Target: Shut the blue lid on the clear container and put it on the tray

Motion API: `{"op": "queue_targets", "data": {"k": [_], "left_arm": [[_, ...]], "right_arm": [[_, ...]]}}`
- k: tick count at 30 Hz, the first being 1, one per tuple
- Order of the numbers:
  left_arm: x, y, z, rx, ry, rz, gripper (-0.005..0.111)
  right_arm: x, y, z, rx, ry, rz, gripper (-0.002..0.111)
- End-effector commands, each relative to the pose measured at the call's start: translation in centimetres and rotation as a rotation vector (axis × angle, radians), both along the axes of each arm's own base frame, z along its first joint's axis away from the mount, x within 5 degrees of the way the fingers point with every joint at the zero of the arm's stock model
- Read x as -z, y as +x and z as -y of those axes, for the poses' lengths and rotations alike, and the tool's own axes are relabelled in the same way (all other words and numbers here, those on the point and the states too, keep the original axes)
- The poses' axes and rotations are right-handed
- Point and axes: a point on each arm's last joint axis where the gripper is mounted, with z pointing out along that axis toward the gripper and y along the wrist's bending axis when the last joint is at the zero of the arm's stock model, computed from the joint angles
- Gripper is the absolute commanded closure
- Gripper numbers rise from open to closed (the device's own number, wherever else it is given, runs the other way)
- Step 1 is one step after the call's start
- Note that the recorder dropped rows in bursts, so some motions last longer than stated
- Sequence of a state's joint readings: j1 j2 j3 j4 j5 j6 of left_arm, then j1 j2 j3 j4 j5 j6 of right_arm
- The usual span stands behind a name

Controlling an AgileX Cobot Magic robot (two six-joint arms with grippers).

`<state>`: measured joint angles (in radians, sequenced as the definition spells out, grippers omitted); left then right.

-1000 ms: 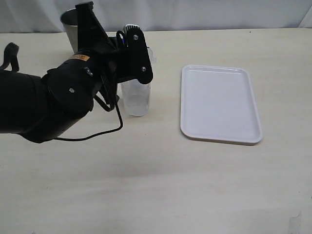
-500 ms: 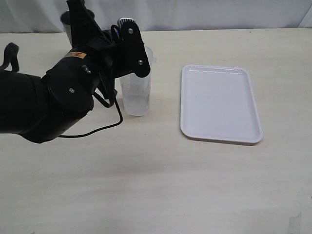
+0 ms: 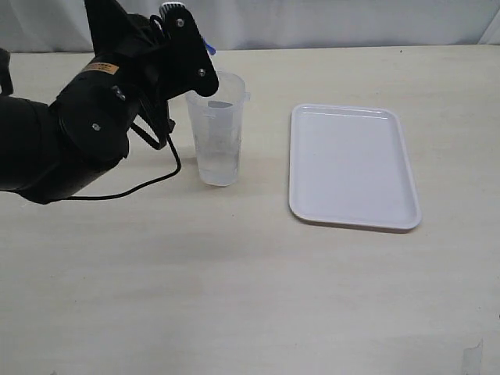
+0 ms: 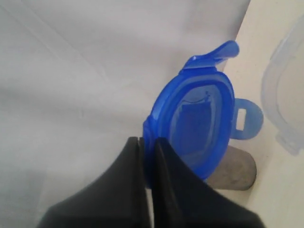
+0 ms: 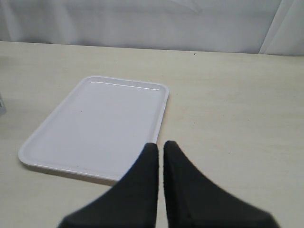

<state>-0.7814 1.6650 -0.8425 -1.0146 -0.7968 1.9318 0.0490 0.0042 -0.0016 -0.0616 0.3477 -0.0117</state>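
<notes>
LID UP, CONTAINER OPEN: the left gripper [image 4: 147, 141] pinches the blue lid [image 4: 194, 127] by its rim. Its black fingers [image 4: 128, 180] are drawn narrow w/ only the lid's edge btwn them. The lid hangs in the air, tilted on edge, w/ two snap flaps sticking out. It is off the clear container [image 3: 217, 129], whose rounded rim shows just beside it in the left wrist view.

In the ext. view only a sliver of blue peeks out by the gripper, up near the container's rim on its far-left side. The container stands upright on the beige table [image 3: 250, 297], mouth uncovered, left of the white tray [image 3: 351, 168] and apart from it. The tray lies flat on the table, long side running away from the cam.

A grey metal cup [image 4: 236, 172] shows behind the lid in the left wrist view. The left arm [image 3: 70, 141] fills the upper-left corner of the ext. view.

The right gripper [image 5: 160, 145] hovers over the table w/ the tray just ahead of its tips. Its fingers are pressed together, holding nothing. A white curtain [image 3: 351, 19] backs the scene.
</notes>
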Motion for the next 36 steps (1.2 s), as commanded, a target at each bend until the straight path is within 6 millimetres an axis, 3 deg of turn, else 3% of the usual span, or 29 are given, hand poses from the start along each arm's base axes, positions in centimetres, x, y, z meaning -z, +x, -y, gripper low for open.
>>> {"op": "queue_targets", "data": {"k": [1,17,24,36], "left_arm": [[-1.5,0.6,0.4,0.021,-0.03,0.058,0.107],[-1.8,-1.6,3.0,0.081,0.026,0.063,0.107],[-1.8,-1.5,2.2,-0.008,0.092,0.066,0.107],[-1.4,-2.8,3.3,0.011,0.062,0.01,0.107]], "right_arm": [[0.0,0.0,0.0,0.004,0.005,0.004,0.104],[0.0,0.0,0.0,0.004,0.005,0.004,0.104],[0.0,0.0,0.0,0.004,0.005,0.004,0.104],[0.0,0.0,0.0,0.004,0.005,0.004,0.104]]}}
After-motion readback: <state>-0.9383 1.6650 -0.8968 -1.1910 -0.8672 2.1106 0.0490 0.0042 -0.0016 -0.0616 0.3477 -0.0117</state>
